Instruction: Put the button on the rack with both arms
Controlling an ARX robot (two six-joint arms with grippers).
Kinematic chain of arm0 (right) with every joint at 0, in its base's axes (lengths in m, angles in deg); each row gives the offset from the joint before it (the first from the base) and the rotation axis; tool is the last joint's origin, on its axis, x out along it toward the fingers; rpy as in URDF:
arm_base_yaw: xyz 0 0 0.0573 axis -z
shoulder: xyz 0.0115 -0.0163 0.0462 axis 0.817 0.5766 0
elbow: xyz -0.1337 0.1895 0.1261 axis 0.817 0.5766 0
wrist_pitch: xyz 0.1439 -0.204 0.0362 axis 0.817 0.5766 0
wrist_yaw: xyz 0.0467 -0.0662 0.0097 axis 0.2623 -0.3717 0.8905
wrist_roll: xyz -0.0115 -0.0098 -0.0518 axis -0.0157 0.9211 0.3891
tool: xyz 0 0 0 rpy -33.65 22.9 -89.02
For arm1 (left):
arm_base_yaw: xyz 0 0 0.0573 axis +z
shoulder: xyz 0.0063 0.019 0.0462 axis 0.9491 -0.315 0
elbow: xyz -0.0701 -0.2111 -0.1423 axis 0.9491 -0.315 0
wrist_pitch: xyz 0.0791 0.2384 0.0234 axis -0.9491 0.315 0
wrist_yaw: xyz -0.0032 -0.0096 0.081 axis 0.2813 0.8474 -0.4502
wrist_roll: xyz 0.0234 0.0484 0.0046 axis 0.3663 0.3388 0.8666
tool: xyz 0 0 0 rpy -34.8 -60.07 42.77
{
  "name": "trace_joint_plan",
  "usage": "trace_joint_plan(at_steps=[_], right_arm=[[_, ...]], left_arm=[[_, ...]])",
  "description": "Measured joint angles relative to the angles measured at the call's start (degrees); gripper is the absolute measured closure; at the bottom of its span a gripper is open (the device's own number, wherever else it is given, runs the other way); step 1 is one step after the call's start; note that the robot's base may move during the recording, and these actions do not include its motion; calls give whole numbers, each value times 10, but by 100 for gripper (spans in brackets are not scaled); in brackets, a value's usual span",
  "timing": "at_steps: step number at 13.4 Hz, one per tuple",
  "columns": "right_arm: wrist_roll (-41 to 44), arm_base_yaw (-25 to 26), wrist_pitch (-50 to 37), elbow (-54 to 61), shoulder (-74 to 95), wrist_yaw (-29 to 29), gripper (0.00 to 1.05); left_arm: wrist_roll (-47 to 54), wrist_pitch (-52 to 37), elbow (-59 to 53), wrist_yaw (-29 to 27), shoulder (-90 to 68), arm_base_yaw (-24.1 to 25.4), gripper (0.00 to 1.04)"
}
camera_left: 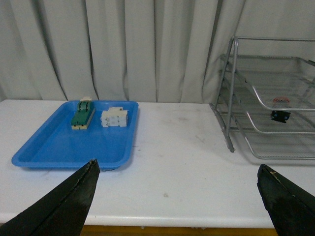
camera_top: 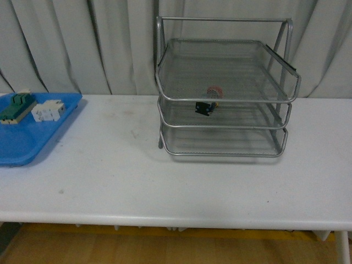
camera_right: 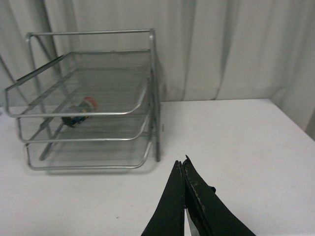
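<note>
The button [camera_top: 208,104] lies on the rack's [camera_top: 223,88] middle tier, near its front rim. The left gripper [camera_left: 177,189] stands wide apart, the right gripper [camera_right: 181,169] pressed together, both empty. A nudge to the rack could roll the button off.

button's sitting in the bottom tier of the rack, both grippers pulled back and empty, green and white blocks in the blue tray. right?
One thing is off: the button is not in the bottom tier of the rack. The front view shows it in the middle tier, with the empty bottom tier below it. The rest stands: the left gripper and right gripper hold nothing, and the green block and white block lie in the blue tray.
</note>
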Motion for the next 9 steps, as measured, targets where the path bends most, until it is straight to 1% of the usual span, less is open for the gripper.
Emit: trace_joint_plan(at_steps=[1, 9], right_arm=[[0, 19, 25, 5, -33, 4, 103], [0, 19, 232, 20, -265, 9, 103]], left_arm=[[0, 0, 0, 0, 0, 0, 7], [0, 0, 0, 0, 0, 0, 7]])
